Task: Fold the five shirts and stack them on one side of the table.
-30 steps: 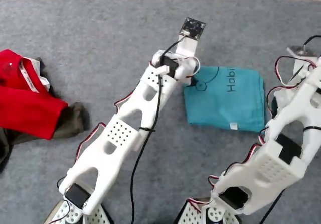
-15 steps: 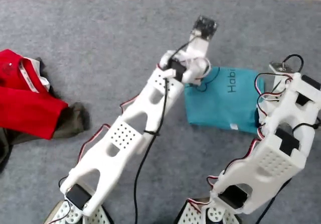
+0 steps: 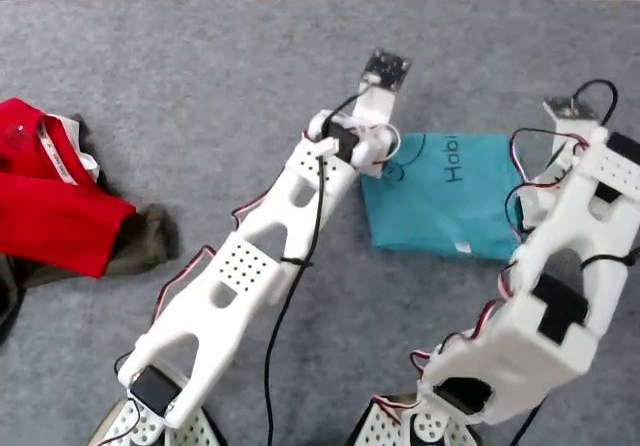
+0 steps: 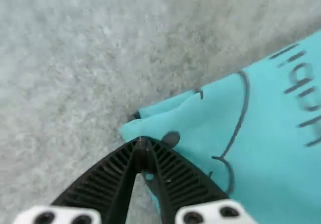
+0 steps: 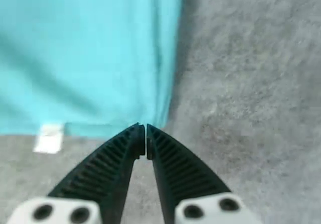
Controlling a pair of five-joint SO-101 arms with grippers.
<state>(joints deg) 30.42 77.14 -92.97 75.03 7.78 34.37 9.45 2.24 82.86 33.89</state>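
A folded teal shirt [image 3: 440,201] lies right of the table's middle. My left gripper [image 4: 143,144] is shut on that shirt's corner [image 4: 150,121], and a bit of teal cloth shows between its fingers. From above, the left arm [image 3: 300,196] stretches diagonally to the shirt's far left corner. My right gripper [image 5: 141,129] is shut, its tips right at the hem of the teal shirt [image 5: 85,58] near a corner, with no cloth visible between them. The right arm [image 3: 570,226] hangs over the shirt's right edge.
A crumpled red shirt [image 3: 45,201] lies at the left edge on top of a dark olive garment [image 3: 140,241]. Grey felt [image 3: 200,76] covers the table. A white tag [image 5: 48,137] marks the teal shirt's near hem.
The left arm swung right and then back left, and the teal shirt slid slightly left with it. The right arm sank slightly and moved in over the shirt's right edge.
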